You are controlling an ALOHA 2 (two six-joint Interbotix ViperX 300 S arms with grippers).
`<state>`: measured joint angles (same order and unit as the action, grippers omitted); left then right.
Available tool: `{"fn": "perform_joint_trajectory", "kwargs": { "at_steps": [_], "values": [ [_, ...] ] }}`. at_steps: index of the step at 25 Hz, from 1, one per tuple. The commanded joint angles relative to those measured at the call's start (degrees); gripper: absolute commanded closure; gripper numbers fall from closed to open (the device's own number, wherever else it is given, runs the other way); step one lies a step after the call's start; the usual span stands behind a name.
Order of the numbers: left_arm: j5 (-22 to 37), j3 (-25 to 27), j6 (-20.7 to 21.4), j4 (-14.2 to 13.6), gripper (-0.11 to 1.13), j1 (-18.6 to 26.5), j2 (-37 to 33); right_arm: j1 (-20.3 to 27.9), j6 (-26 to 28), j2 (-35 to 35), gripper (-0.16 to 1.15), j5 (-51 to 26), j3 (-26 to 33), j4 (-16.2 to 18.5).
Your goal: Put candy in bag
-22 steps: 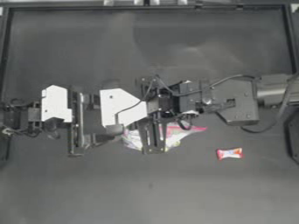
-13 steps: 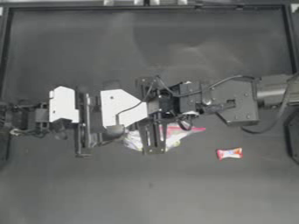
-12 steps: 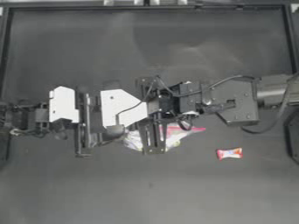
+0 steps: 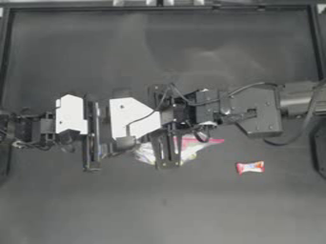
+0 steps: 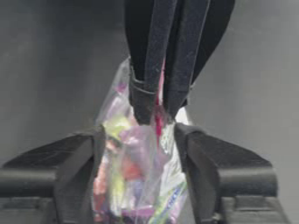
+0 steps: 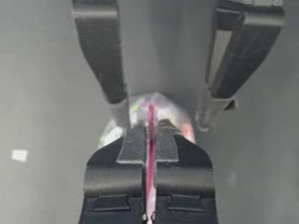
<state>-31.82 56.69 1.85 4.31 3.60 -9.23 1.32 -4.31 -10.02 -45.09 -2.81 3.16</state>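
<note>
The bag (image 4: pixel 191 147), clear with coloured contents, is at the table's centre. My right gripper (image 6: pixel 149 126) is shut on its pink seal strip (image 6: pixel 151 114). In the left wrist view the bag (image 5: pixel 137 175) hangs between my left gripper's (image 5: pixel 139 132) open jaws, one on each side of it. The right gripper's fingers (image 5: pixel 156 65) pinch the bag's upper edge from the opposite side. The candy (image 4: pixel 249 167), white with red ends, lies on the table to the right of the bag, apart from both grippers.
The dark table (image 4: pixel 163 57) has a raised rim along its far edge. The two arms meet over its middle, left arm (image 4: pixel 70 116) from the left, right arm (image 4: pixel 258 112) from the right, with cables looping between them.
My left arm has slid a little to the right, bringing its jaws around the bag. The right gripper, the bag and the candy have stayed where they were.
</note>
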Motion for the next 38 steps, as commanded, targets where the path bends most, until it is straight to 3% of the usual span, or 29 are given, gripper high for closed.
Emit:
{"fn": "perform_joint_trajectory", "kwargs": {
  "at_steps": [1, 18, 29, 38],
  "values": [
    [-0.44, -1.14, 0.18, 0.0, 0.3, 0.0, -0.62, -0.09, 0.0, 2.37, 0.93, 0.35, 0.44, -0.09],
    [-1.85, -1.14, 0.35, -0.09, 0.45, -0.26, -1.05, -0.26, 0.0, 2.37, 0.93, 0.26, 0.09, -0.26],
    [-1.85, -1.14, 2.46, -1.14, 0.99, -1.14, -1.05, -0.35, 0.0, 2.37, 0.93, 0.35, 0.0, -0.09],
    [-1.67, -0.88, 3.52, -0.79, 0.98, -1.32, -1.32, -0.26, 0.26, 2.37, 0.93, -0.18, -0.97, 0.0]
  ]
}}
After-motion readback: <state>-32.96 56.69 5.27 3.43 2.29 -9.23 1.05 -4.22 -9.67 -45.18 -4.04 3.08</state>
